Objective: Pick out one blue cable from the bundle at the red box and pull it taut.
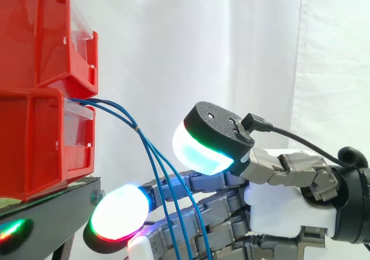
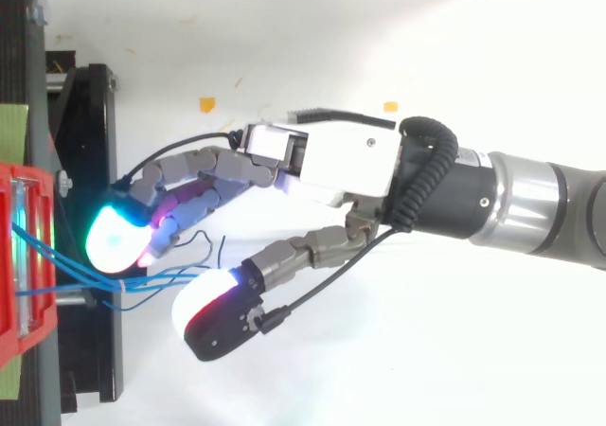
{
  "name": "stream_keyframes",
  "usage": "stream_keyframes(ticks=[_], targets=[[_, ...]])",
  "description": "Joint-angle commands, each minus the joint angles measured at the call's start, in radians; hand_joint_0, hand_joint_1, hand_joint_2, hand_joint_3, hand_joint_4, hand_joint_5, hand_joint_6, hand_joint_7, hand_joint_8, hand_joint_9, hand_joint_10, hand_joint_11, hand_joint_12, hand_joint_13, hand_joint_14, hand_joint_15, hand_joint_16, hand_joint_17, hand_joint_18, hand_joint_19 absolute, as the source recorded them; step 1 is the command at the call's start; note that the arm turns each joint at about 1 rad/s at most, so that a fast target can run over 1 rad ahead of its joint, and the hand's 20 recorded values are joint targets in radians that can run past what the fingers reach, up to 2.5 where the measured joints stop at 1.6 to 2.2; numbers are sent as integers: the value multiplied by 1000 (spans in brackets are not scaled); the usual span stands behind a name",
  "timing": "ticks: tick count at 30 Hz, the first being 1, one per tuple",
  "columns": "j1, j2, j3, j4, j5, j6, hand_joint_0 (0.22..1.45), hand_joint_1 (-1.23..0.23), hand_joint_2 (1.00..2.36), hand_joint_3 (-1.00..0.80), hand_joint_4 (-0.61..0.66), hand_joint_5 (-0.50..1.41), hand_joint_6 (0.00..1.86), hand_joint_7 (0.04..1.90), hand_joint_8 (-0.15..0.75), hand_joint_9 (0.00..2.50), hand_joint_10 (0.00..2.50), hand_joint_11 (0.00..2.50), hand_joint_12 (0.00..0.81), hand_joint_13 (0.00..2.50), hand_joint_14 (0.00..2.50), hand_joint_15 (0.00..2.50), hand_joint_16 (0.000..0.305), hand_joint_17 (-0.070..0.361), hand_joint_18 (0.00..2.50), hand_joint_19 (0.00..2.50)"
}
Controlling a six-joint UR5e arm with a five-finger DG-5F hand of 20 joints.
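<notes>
Spread wide, the hand (image 2: 341, 156) reaches toward the red bins (image 1: 40, 69), fingers nearly straight and thumb held apart. Blue cables (image 1: 151, 153) hang from the lower bin, passing between thumb and fingers. The bins sit on a black stand (image 2: 90, 161) before a white curtain (image 1: 243, 40).

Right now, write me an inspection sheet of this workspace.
Surface: black stand carrying the bins.
Job's things: red bins stacked; a bundle of blue cables comes out at the front of the lower one.
Clutter: small orange scraps on the white floor.
Hand: hand open, thumb and fingers apart; the bundle hangs between them, and no strand looks pinched.
Cables: the blue strands droop slack from the bin; none is taut.
Surroundings: white curtain behind the work.
</notes>
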Motion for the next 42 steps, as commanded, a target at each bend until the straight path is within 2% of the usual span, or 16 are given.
stream_keyframes(ticks=[1,19,24,29,42], targets=[[5,-1,7,-3,-4,16,530,-658,1000,-500,188,-147,503,819,276,794,15,379,303,580,11,278,45,101,498,567],[11,-1,7,-7,-10,65,548,-655,1001,-482,187,-133,503,899,274,814,18,415,300,614,13,318,44,100,528,605],[15,-1,27,-14,-14,79,571,-661,1004,-446,180,-129,504,936,268,819,17,423,296,615,13,313,44,98,529,618],[15,-3,31,-37,-20,93,578,-656,1006,-434,168,-123,503,981,269,818,17,427,296,620,15,329,44,98,531,627],[11,-3,44,-43,-27,116,589,-596,1008,-418,155,-110,503,1043,271,855,19,463,302,662,15,349,44,98,556,645]])
